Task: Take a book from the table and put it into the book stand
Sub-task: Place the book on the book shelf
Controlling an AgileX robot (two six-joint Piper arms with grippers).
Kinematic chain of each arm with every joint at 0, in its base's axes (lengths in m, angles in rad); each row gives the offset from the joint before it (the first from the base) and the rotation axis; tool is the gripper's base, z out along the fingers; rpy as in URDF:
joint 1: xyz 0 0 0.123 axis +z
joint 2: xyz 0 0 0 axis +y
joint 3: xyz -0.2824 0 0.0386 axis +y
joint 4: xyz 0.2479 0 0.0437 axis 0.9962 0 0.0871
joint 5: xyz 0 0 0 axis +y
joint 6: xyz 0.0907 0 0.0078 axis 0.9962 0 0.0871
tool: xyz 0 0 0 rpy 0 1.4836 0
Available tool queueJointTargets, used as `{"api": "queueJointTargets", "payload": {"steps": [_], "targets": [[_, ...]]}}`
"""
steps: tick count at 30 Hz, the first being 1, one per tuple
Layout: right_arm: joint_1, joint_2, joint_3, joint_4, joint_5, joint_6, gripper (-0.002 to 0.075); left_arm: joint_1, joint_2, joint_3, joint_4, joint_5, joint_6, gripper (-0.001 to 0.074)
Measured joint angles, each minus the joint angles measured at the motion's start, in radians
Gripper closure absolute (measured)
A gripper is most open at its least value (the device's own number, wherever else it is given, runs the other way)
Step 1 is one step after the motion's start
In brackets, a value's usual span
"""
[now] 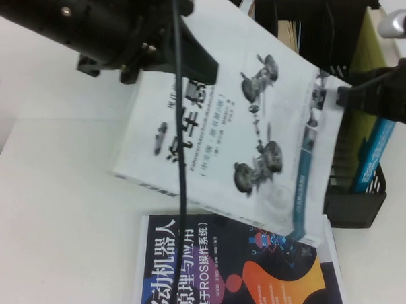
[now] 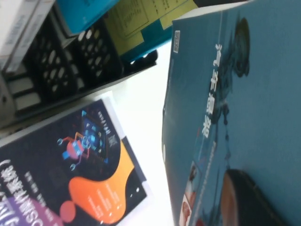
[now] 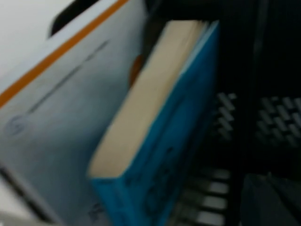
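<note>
Left gripper [image 1: 170,63], clamped on the white book [image 1: 237,133] held tilted above the counter [image 1: 52,219], has the book stand [image 1: 353,192] at three o'clock; right gripper [image 1: 343,96], shut, is moving there.

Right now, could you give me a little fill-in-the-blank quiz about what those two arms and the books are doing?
1. The left gripper holds the white book lifted ____ the table.
2. The dark navy book lies ____ on the table.
3. The right gripper, shut, is beside the ____ book stand.

Missing words: above; flat; black
</note>
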State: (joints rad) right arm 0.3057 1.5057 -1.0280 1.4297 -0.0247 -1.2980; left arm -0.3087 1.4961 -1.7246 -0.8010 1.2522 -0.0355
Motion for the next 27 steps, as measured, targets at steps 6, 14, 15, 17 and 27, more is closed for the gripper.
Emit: {"api": "queueJointTargets", "payload": {"steps": [6, 14, 15, 17, 27], "targets": [[0.0, -0.002, 0.0, 0.028, -0.146, -0.007, 0.072, -0.05, 0.054, -0.017, 0.004, -0.079, -0.018, 0.0618], [0.0, -0.08, 0.0, 0.037, -0.198, -0.035, 0.072, -0.129, 0.199, -0.212, 0.245, -0.108, -0.157, 0.0618], [0.0, -0.093, 0.0, 0.038, -0.202, -0.035, 0.072, -0.137, 0.215, -0.241, 0.265, -0.108, -0.169, 0.0618], [0.0, -0.113, 0.0, 0.038, -0.202, -0.035, 0.072, -0.157, 0.259, -0.314, 0.292, -0.108, -0.197, 0.0618], [0.0, -0.136, 0.0, 0.155, -0.176, -0.111, 0.072, -0.261, 0.44, -0.605, 0.516, 0.002, -0.369, 0.0619]]}}
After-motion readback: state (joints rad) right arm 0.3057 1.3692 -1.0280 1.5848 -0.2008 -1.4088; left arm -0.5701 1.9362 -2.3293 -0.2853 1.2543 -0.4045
